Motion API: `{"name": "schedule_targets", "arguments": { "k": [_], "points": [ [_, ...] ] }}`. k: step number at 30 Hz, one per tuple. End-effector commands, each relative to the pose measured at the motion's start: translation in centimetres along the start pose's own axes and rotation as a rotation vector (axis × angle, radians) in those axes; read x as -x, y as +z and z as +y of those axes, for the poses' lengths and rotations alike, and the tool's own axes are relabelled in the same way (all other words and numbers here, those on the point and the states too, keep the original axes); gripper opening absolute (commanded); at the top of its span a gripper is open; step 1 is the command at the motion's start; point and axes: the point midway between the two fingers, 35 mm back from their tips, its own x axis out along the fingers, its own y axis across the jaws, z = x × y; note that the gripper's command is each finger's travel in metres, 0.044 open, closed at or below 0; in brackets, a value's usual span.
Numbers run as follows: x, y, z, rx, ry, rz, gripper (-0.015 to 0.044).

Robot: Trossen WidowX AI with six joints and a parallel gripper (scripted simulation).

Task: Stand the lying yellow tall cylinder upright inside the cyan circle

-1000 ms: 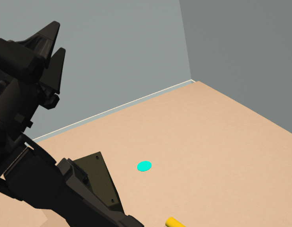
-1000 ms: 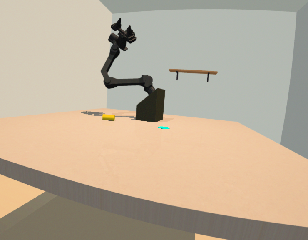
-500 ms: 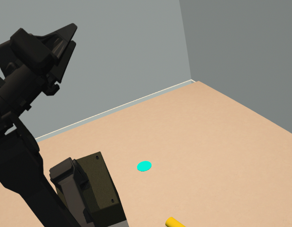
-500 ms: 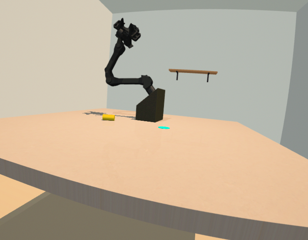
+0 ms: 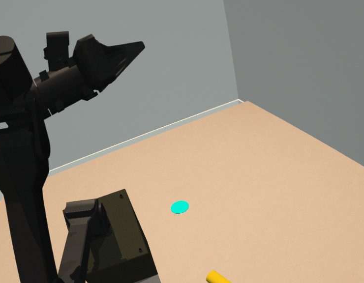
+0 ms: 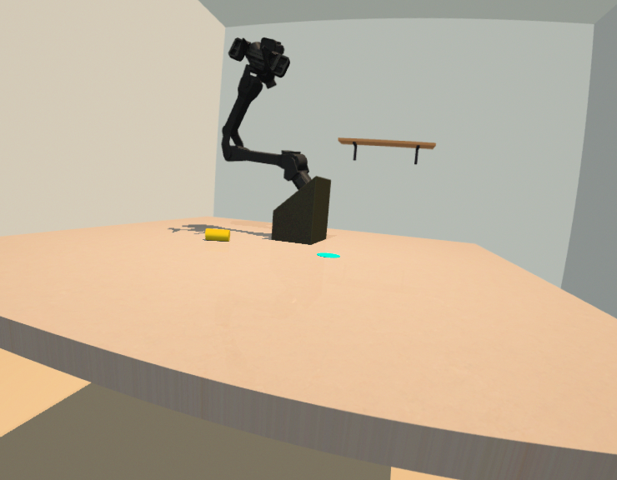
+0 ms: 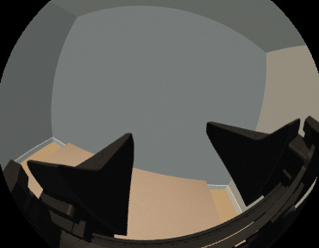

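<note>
The yellow tall cylinder [image 5: 217, 276] [image 6: 217, 235] lies on its side on the table. It is cut off by the lower edge of the top view. The cyan circle [image 5: 179, 207] [image 6: 328, 255] lies flat on the table, with nothing standing on it. My gripper [image 5: 141, 45] [image 6: 258, 57] [image 7: 172, 133] is high above the table, over the arm's base side, far from both cylinder and circle. Its two fingers stand well apart in the wrist view, with nothing between them. The cylinder and circle do not show in the wrist view.
The arm's dark base block [image 5: 130, 225] [image 6: 296, 224] stands on the table [image 5: 267, 188] [image 6: 298, 320] between the cylinder and the circle as seen from the exterior view, a little behind them. A wooden shelf [image 6: 386, 143] is on the back wall.
</note>
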Motion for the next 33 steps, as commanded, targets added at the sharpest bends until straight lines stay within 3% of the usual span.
{"name": "schedule_targets", "arguments": {
  "k": [1, 19, 33],
  "points": [
    [-1.6, -1.1, 0.7, -0.050, -0.004, 0.078, 0.0309],
    [-8.9, -11.4, 2.6, -0.405, -0.115, 0.550, 0.0309],
    [-10.3, -23.2, 3.3, -0.740, -0.317, 0.950, 0.0309]
  ]
}}
